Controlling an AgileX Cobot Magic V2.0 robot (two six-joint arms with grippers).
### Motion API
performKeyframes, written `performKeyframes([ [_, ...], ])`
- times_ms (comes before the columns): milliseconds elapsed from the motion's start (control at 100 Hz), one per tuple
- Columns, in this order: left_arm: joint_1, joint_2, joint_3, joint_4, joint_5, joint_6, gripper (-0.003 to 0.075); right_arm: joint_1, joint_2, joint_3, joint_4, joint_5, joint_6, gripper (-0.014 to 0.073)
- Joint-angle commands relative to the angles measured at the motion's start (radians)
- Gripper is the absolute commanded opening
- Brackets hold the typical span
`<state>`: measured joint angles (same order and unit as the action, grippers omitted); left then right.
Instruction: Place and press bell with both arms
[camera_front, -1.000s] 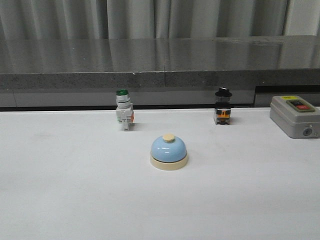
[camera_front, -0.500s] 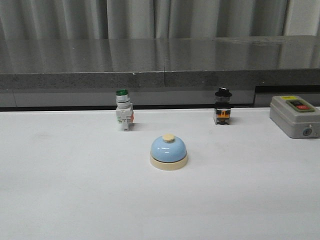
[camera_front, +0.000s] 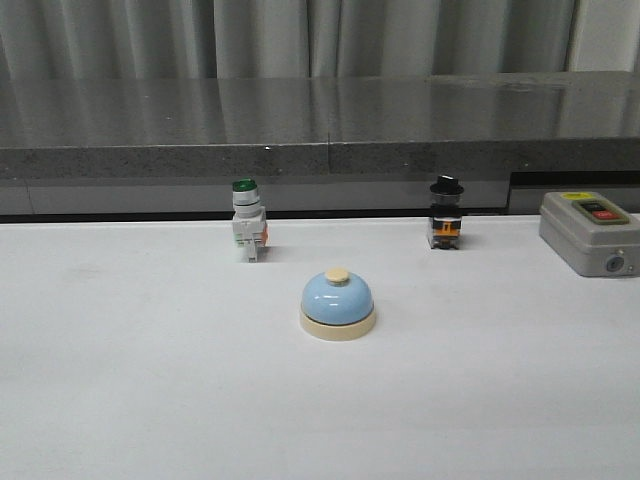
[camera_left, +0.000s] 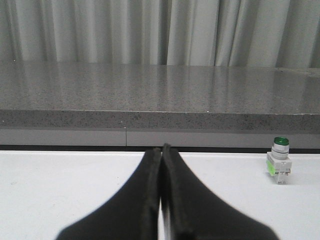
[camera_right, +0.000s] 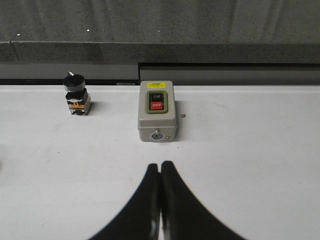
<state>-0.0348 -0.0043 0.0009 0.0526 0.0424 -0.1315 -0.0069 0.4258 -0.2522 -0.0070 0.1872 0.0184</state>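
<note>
The light-blue bell (camera_front: 338, 303) with cream base and cream button stands upright on the white table, at its middle, in the front view. No arm or gripper shows in the front view. My left gripper (camera_left: 161, 149) is shut and empty, its fingers together above the table; the bell does not show in that view. My right gripper (camera_right: 160, 165) is shut and empty, its fingertips a little short of the grey box; the bell does not show there either.
A green-capped white push-button switch (camera_front: 247, 222) stands behind the bell to the left, also in the left wrist view (camera_left: 279, 164). A black-knob switch (camera_front: 446, 214) stands back right. A grey box with red and green buttons (camera_front: 590, 232) sits far right. A dark stone ledge (camera_front: 320, 130) runs behind.
</note>
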Motion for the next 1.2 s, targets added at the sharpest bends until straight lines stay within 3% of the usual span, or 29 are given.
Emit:
performKeyframes([
  [0,0.000,-0.031,0.042,-0.008,-0.071,-0.007,-0.0020,-0.006,-0.024,0.001,-0.009,-0.099,-0.003,-0.0069],
  [510,0.000,-0.031,0.042,-0.008,-0.071,-0.007,-0.0020,-0.006,-0.182,0.171,-0.009,-0.376,-0.003,-0.0069],
  [800,0.000,-0.031,0.042,-0.008,-0.071,-0.007,-0.0020,-0.006,-0.314,0.252,-0.009,-0.363,-0.003,-0.0069],
  [1190,0.000,-0.031,0.042,-0.008,-0.071,-0.007,-0.0020,-0.006,-0.455,0.264,-0.024,-0.225,-0.003,-0.0069],
])
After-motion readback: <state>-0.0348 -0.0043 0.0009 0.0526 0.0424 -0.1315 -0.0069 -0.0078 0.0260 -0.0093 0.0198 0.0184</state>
